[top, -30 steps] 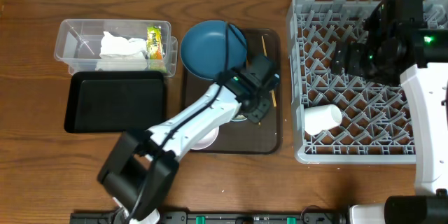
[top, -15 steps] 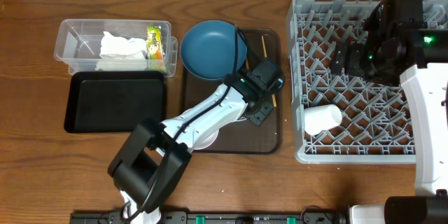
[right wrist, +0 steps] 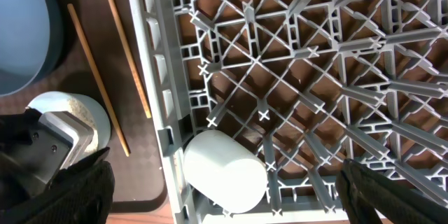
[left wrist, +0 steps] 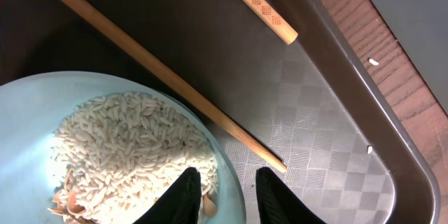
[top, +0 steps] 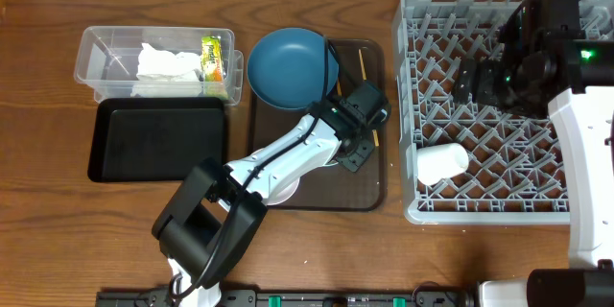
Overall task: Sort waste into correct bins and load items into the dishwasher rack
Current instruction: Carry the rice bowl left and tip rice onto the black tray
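Note:
My left gripper point(left wrist: 225, 182) is open only narrowly and straddles the rim of the small pale blue bowl point(left wrist: 28, 112), one finger over the rice crumbs point(left wrist: 126, 140) and one outside. Two chopsticks point(left wrist: 161, 77) lie beside the bowl on the brown serving tray point(top: 369, 187). The large dark blue bowl point(top: 288, 67) sits at the tray's back. The white bowl point(top: 283, 192) is partly hidden under the left arm. My right gripper point(right wrist: 224, 199) is wide open and empty above the dishwasher rack point(top: 413, 19). The white cup point(right wrist: 224, 171) lies on its side in the rack's front left corner.
The clear tub point(top: 106, 43) at the back left holds white tissue point(top: 163, 67) and the yellow snack wrapper point(top: 213, 62). The black tray point(top: 158, 139) sits in front of it. The rack's left wall stands close to the serving tray's right edge.
My left gripper has come down a little over the pale blue bowl's rim and is closing. The right arm has not moved.

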`<control>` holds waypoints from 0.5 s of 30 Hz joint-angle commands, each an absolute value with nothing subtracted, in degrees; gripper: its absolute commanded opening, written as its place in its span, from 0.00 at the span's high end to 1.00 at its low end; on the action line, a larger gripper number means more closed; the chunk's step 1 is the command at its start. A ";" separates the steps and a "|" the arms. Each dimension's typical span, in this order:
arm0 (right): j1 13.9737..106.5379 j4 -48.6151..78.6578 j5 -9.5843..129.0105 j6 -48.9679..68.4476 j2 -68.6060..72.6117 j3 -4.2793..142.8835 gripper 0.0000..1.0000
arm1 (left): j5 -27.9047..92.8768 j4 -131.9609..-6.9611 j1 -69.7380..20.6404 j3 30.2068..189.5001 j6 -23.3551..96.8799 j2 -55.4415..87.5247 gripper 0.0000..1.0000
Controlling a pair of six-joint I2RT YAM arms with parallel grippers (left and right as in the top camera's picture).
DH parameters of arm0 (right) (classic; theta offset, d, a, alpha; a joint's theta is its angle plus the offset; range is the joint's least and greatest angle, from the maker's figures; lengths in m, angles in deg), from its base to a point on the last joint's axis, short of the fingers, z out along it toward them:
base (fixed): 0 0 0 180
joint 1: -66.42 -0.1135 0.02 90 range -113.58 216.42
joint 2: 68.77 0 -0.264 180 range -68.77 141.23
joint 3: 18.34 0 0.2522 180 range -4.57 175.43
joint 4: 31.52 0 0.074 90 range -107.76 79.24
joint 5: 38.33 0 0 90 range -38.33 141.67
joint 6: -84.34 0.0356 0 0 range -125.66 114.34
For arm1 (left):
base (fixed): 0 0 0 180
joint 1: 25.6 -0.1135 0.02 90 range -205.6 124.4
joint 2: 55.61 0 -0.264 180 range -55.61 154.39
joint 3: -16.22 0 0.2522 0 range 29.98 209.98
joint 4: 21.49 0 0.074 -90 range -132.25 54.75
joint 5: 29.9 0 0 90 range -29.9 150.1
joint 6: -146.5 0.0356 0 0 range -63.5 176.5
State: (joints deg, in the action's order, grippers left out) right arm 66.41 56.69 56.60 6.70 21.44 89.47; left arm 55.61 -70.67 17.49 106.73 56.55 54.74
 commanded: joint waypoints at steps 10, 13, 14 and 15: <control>66.87 56.82 56.64 5.83 20.18 90.25 0.01 | 56.11 -69.87 17.51 107.14 56.90 57.45 0.79; 66.87 56.82 56.64 5.83 20.18 90.25 0.01 | 56.14 -70.30 17.51 107.56 56.90 57.43 0.93; 66.87 56.87 56.64 5.83 20.18 90.25 0.01 | 56.14 -70.56 17.51 107.86 56.90 57.43 0.94; 66.87 56.98 56.64 5.83 20.18 90.25 0.01 | 56.14 -70.83 17.51 108.15 56.90 57.43 0.94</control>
